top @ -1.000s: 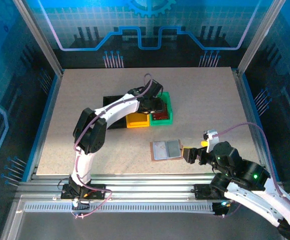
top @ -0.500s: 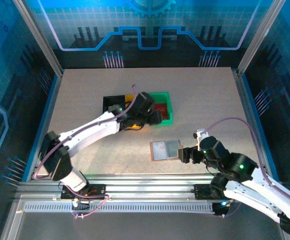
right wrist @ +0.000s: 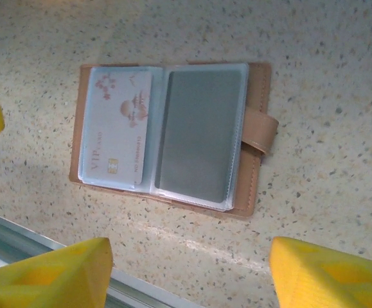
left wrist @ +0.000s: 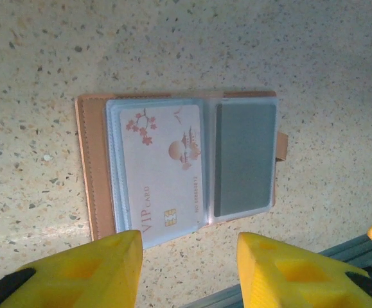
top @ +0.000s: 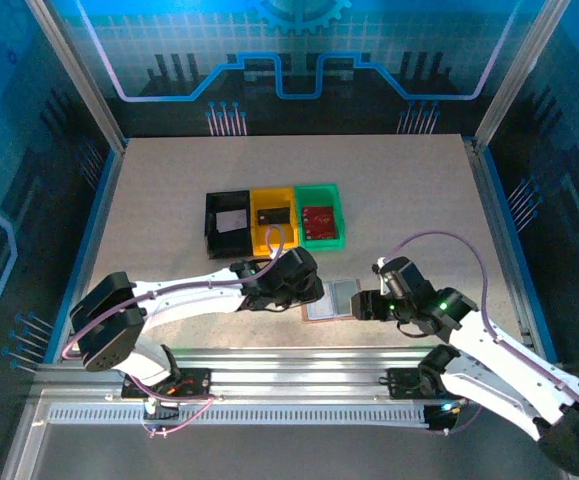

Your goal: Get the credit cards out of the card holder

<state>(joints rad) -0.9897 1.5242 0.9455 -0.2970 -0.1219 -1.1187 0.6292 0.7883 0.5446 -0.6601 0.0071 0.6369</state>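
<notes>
The card holder (top: 331,298) is lying open on the surface (top: 419,200), low centre in the top view, between the left claw (left wrist: 189,263) and right claw (right wrist: 189,269). Both are hovering open and empty. The white VIP card (left wrist: 163,173) is lying just above the left claw, long axis pointing down-frame toward it. The wrist views are resolving a grey card (left wrist: 243,157) beside it, which the top view is blurring.

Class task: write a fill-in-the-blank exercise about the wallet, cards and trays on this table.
The card holder is not shut; it lies ____ on the table.
The pale card in its sleeve reads ____ CARD.
The middle tray, between the black tray and the green tray, is coloured ____.
The green tray holds a ____ credit card.
Missing words: open, VIP, yellow, red.
</notes>
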